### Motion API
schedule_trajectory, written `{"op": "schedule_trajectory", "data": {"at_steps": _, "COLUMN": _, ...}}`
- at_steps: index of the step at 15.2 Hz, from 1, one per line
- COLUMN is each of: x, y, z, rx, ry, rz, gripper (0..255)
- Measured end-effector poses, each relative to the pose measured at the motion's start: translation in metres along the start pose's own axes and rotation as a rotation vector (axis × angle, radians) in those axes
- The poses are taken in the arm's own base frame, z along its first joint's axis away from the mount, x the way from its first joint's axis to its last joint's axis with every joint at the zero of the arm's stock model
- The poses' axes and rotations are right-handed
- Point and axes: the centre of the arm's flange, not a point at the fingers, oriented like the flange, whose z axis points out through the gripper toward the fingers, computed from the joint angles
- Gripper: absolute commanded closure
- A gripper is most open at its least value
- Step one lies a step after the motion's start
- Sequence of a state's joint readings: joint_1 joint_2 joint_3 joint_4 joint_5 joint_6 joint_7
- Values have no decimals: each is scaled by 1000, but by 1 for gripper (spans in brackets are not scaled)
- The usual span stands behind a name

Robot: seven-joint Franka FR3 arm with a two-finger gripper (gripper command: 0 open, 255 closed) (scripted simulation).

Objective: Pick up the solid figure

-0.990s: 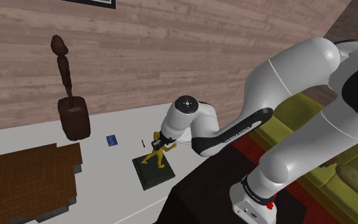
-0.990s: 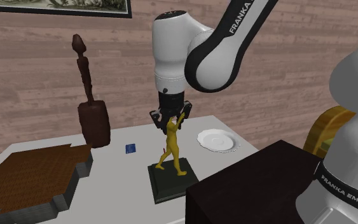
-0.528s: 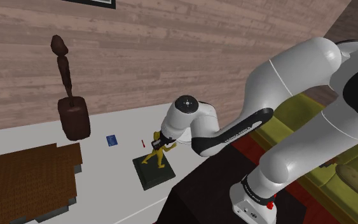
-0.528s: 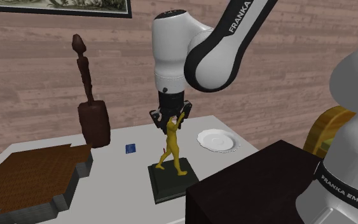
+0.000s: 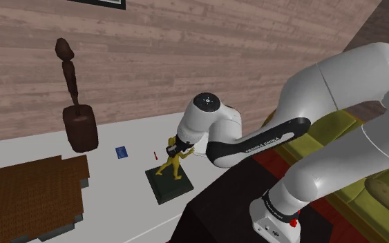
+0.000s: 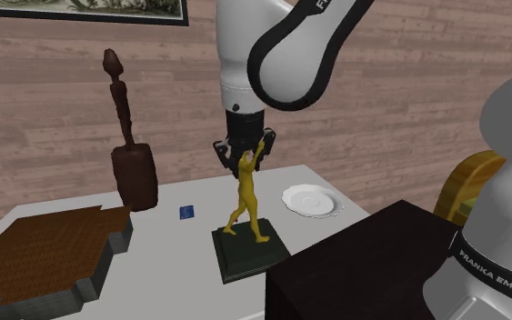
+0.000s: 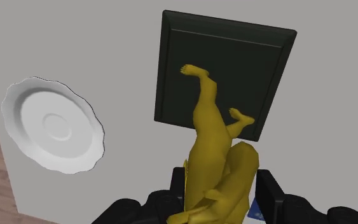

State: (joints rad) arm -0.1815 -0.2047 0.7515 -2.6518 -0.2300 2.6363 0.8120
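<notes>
The solid figure [image 5: 174,164] is a yellow human figure on a dark square base [image 5: 167,186], standing near the front edge of the white table [image 5: 110,207]. My gripper [image 5: 179,147] comes straight down on it and is shut on the figure's raised arms. In the second exterior view the gripper [image 6: 247,156] clasps the top of the figure [image 6: 246,198] above its base [image 6: 249,256]. From the wrist, both black fingers [image 7: 268,191] press on the yellow figure [image 7: 210,130], with the base [image 7: 231,63] beyond.
A tall brown carved statue [image 5: 77,114] stands at the table's back by the wood wall. A white plate [image 6: 310,200] lies beside the figure. A small blue card [image 5: 121,152] and a brown wooden slab [image 5: 30,197] lie toward the shoulder view's left. My dark stand [image 6: 372,264] borders the table.
The gripper has risen a little, still shut on the figure's arms. Figure and base have come up slightly with it. The upper arm has swung toward the shoulder view's right.
</notes>
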Motion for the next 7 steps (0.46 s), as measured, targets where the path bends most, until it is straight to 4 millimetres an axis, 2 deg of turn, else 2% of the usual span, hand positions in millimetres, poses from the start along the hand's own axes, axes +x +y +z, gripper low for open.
{"op": "schedule_trajectory", "data": {"at_steps": 7, "x": 9, "y": 4, "z": -36, "rx": 1, "ry": -1, "rz": 0, "gripper": 255}}
